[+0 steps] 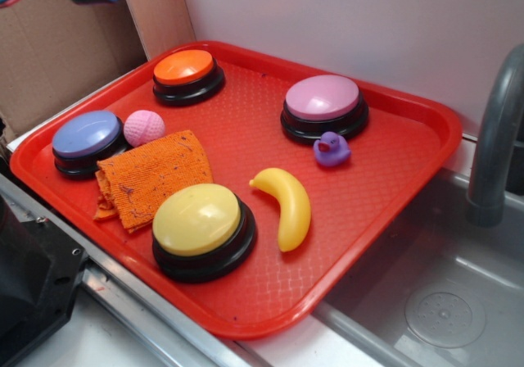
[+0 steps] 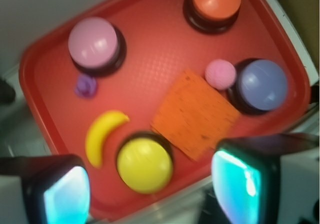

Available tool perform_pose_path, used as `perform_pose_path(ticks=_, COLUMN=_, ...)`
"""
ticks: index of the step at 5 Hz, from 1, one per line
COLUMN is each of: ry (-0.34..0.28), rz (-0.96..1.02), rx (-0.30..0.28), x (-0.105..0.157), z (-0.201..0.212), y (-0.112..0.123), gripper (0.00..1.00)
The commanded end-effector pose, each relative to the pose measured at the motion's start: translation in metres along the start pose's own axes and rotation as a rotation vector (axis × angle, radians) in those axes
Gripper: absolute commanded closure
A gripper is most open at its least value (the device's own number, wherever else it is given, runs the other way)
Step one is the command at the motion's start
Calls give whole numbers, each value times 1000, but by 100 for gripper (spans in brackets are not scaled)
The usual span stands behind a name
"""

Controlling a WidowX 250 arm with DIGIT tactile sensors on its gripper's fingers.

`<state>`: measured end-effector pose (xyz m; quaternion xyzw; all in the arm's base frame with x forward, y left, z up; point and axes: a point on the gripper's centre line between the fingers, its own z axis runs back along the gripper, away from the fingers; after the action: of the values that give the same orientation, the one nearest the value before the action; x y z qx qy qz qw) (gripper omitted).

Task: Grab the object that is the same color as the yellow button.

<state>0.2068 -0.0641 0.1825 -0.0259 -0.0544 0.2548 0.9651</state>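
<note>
The fingers (image 2: 60,191) stand wide apart at the bottom of the wrist view, and our gripper (image 2: 150,189) holds nothing. We see the banana (image 2: 101,135) just above the left finger, clear of it, beside the yellow button (image 2: 144,164) on the red tray (image 2: 40,109). Its long axis runs from lower left to upper right. We can read no writing anywhere.

In the exterior view, the banana (image 1: 285,204) lies flat to the right of the yellow button (image 1: 198,219). Its thin end points toward the orange cloth (image 1: 151,174), and a purple duck (image 1: 332,148) sits near, behind it.

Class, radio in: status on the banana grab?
Gripper open, high above tray. Glossy yellow plastic banana untouched beside yellow domed button. Nothing blocking.
</note>
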Motion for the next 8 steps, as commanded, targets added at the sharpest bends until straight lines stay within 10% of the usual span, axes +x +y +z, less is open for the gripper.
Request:
perform_pose_path(ticks=1, ry=-13, rz=-1, rx=-68, x=-1, z=-55, y=-48, gripper=0)
perform_pose_path(ticks=4, ry=53, rz=-32, rx=-5, x=-20, z=-123, y=-55, gripper=0)
perform_pose_path(ticks=8, ry=97, rz=-66, rx=-62, x=2, z=-166, y=-46, gripper=0)
